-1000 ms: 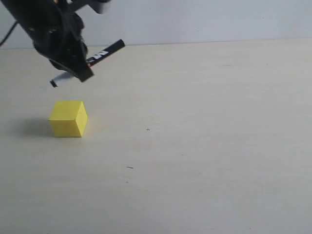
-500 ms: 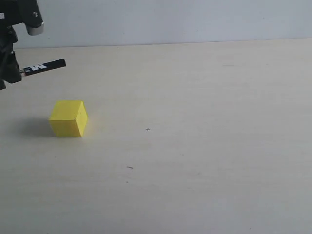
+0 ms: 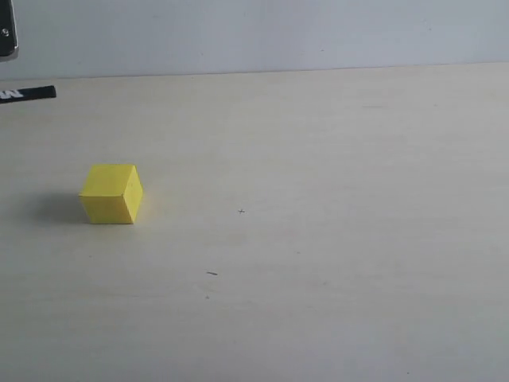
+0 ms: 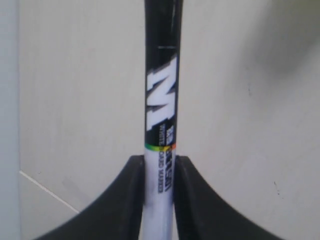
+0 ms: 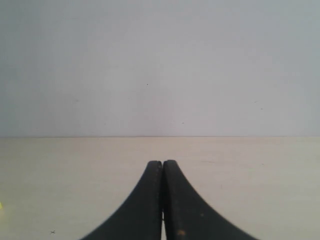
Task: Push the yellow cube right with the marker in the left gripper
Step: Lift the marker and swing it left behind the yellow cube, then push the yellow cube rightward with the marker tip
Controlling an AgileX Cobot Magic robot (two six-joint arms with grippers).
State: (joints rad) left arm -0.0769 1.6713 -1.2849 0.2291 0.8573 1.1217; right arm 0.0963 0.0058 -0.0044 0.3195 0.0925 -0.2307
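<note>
The yellow cube rests on the pale table at the left of the exterior view. Only the black capped end of the marker pokes in from that view's left edge, above and behind the cube and well apart from it. In the left wrist view my left gripper is shut on the marker at its white barrel, with the black labelled part pointing away. The left gripper itself is outside the exterior view. My right gripper is shut with nothing in it, well above the table.
The table is a pale beige surface meeting a grey-white wall at the back. A bit of grey arm part shows at the exterior view's top left corner. A sliver of yellow shows at the right wrist view's edge.
My left arm has swung left and almost out of the exterior view, carrying the marker with it. The marker went from tilted above the cube to nearly level at the left edge. The cube stayed put.
</note>
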